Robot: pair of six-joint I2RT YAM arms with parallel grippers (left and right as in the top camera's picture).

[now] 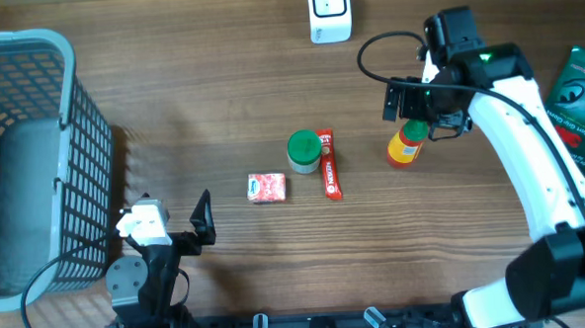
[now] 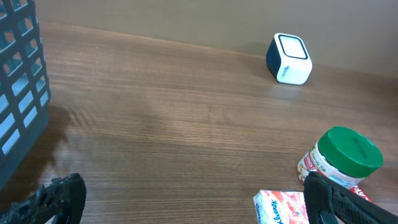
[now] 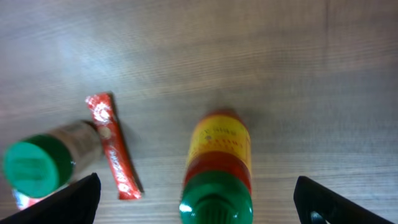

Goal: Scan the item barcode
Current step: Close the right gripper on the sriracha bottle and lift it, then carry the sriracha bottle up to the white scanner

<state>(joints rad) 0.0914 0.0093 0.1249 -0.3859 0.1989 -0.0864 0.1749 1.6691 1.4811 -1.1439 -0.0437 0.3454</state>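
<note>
A yellow-and-red bottle with a green cap [image 1: 404, 147] stands upright right of centre. My right gripper [image 1: 427, 119] hovers just above it, open. In the right wrist view the bottle [image 3: 219, 163] sits between the two wide-apart fingers [image 3: 78, 200], which do not touch it. The white and navy barcode scanner [image 1: 328, 12] stands at the far edge, and shows as the scanner [image 2: 290, 58] in the left wrist view. My left gripper [image 1: 202, 221] hovers at the front left, open, with only bare wood between its fingers [image 2: 63, 196].
A green-lidded jar [image 1: 304, 152], a red stick packet [image 1: 329, 165] and a pink packet [image 1: 267, 188] lie mid-table. A grey plastic basket [image 1: 35, 155] fills the left side. A green pouch [image 1: 578, 90] lies at the right edge.
</note>
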